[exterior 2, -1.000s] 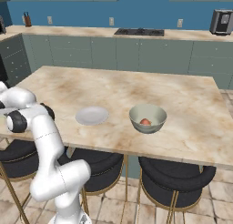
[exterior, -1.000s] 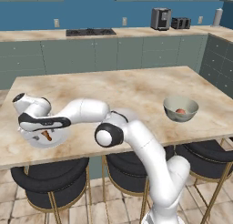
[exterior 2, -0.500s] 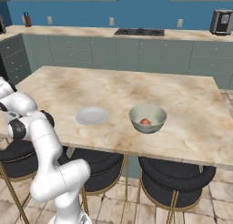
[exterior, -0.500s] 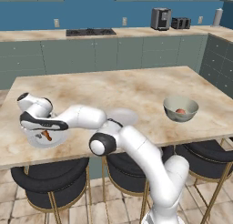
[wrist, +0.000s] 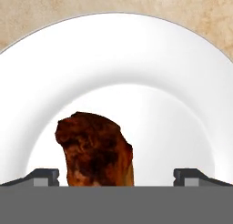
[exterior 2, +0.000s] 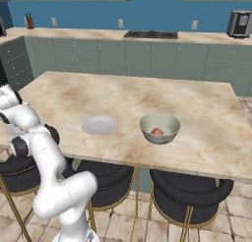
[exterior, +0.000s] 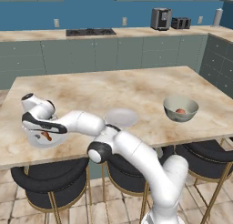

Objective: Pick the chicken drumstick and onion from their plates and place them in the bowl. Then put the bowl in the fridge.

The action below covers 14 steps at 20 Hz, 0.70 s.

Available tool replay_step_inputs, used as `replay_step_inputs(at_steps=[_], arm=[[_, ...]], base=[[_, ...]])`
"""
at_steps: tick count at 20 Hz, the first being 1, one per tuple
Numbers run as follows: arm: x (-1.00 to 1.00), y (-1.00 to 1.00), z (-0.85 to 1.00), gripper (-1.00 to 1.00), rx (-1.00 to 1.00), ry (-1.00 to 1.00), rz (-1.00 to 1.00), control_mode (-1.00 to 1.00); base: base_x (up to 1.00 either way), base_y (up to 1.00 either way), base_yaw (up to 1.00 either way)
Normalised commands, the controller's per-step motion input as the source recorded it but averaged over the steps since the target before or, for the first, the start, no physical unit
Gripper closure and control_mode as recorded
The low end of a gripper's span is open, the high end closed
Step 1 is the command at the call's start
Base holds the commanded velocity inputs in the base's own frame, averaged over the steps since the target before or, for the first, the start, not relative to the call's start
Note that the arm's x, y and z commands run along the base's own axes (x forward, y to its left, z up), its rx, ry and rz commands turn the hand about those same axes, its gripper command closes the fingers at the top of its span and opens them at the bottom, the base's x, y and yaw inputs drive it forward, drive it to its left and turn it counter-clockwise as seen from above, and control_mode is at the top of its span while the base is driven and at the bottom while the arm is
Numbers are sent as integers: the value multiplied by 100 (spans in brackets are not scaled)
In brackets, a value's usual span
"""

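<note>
Hand reaching down over the drumstick's plate, onion sitting in the bowl

The hand [wrist: 116, 175] is hovering low over the far-left plate [wrist: 182, 82] with its fingers spread wide, the chicken drumstick [wrist: 96, 150] lying between them but nearer the left one. The pick-up of the drumstick is in hand; next it likely needs to sink a little, centre, and squeeze. On the desk [exterior: 113, 89], the bowl [exterior: 180, 109] is holding the onion [exterior: 180, 111], and the middle plate [exterior 2: 99, 124] is lying bare.

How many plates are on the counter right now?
2. One plate under the gripper, holding the drumstick; one bare plate left of the bowl.
</note>
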Motion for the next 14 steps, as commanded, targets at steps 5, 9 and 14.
replay_step_inputs(at_steps=[5,9,14], arm=[[0,13,-16,-100,1,0,0,-100],[-1,1,-10,100,0,0,-1,-100],[-12,-9,-4,100,1,3,0,-100]], base=[[0,0,0],[0,0,0],[0,0,0]])
